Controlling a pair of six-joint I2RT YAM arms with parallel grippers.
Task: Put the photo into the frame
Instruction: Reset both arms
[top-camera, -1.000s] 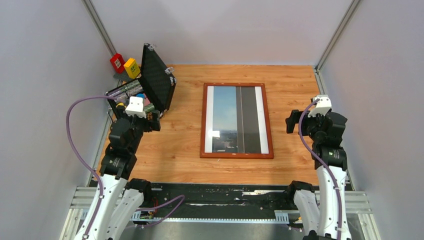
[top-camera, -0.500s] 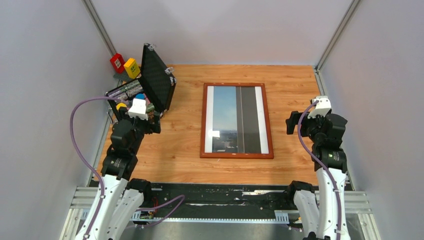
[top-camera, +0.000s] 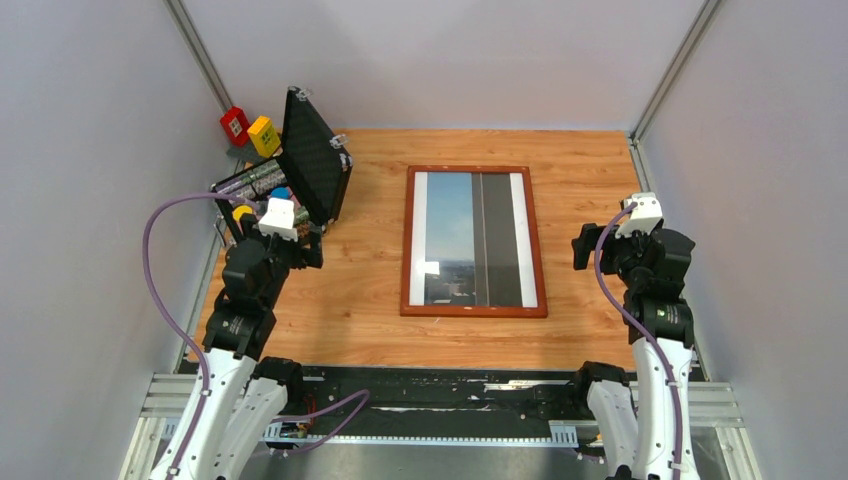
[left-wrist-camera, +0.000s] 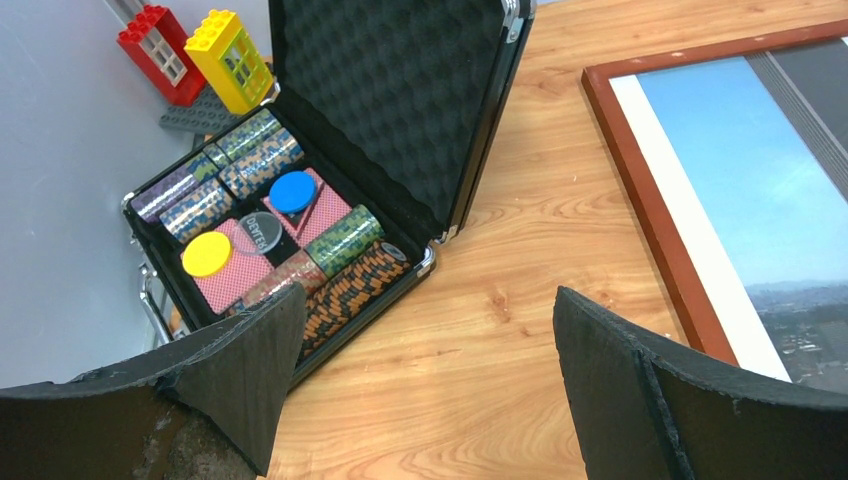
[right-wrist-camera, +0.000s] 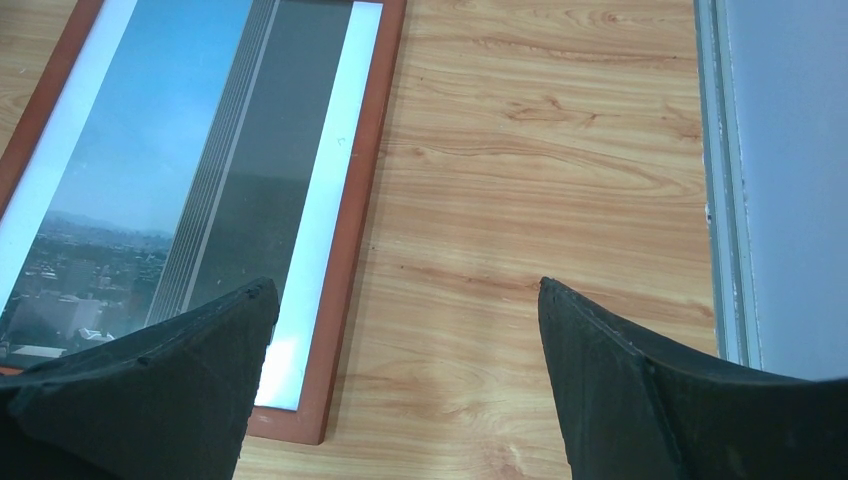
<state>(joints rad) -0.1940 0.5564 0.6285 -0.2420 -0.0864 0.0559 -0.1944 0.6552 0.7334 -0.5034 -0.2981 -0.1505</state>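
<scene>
Lying at the centre of the table (top-camera: 585, 180), the photo (top-camera: 470, 240) fills the frame (top-camera: 474, 311).
Left gripper (left-wrist-camera: 425, 315) and right gripper (right-wrist-camera: 405, 300) gape empty; a low sweep could skew it.

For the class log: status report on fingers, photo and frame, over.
Left fingers and right fingers open, empty. Photo in frame, flat. Nothing in the way.

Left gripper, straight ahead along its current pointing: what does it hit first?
Probably the raised lid of the open black foam-lined case; the left gripper is open, depth unclear.
</scene>
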